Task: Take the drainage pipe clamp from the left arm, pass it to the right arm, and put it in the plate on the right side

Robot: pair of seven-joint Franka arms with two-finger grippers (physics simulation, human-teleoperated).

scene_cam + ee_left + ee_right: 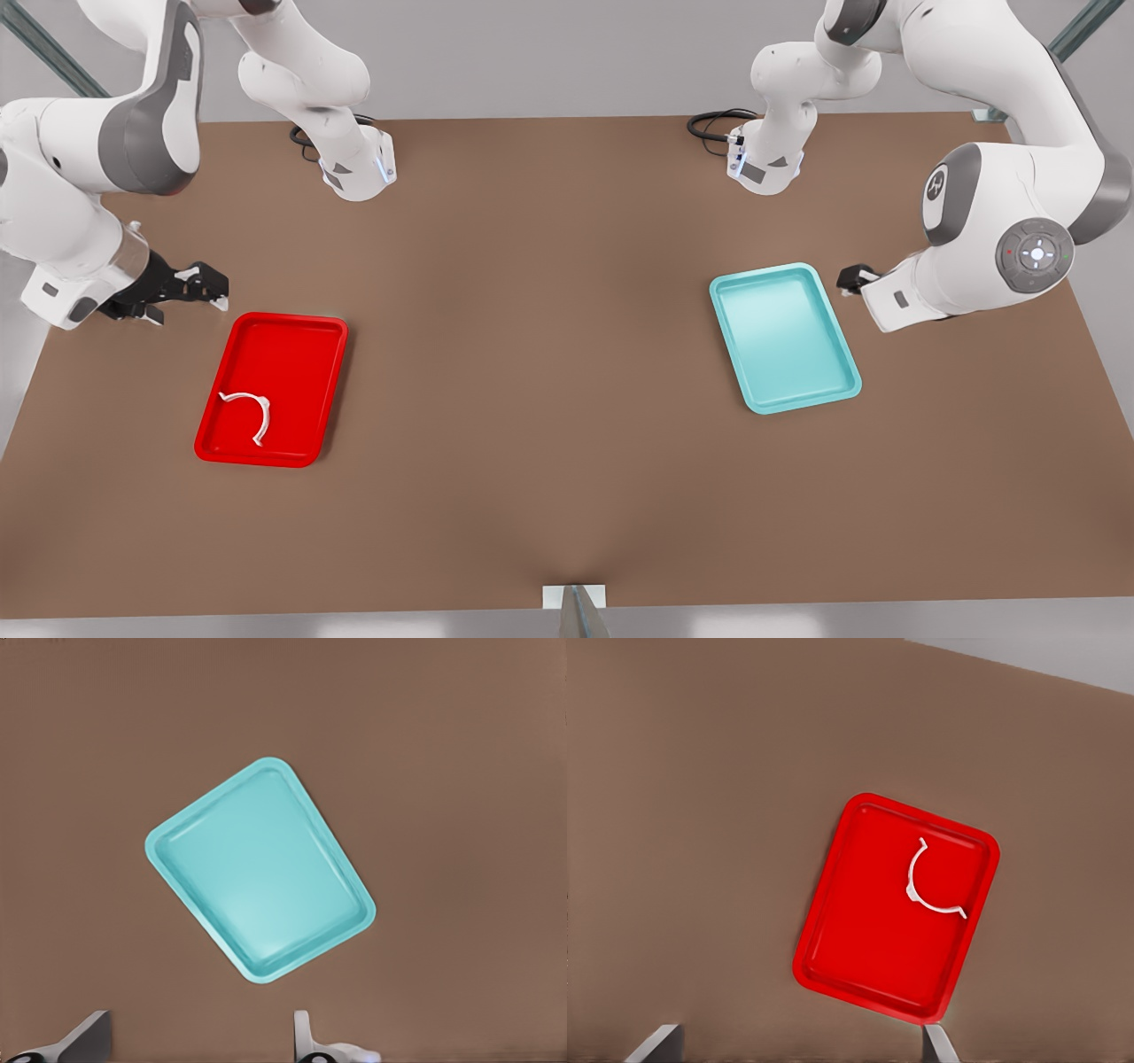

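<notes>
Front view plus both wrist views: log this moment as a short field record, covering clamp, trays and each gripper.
clamp: lying inside the red tray, free of both grippers
teal tray: nothing in it
right gripper: open, beside the red tray's far corner, holding nothing
left gripper: open, next to the teal tray, holding nothing
table: brown

I worked in a bare simulated robot test cell, not a home or shop. A plain brown table [567, 372] stood before a blank grey wall, with metal frame struts [53, 53] at the corners. My two white arm bases [359, 168] were bolted to the tabletop, black cables [713, 124] coiled beside them.
</notes>
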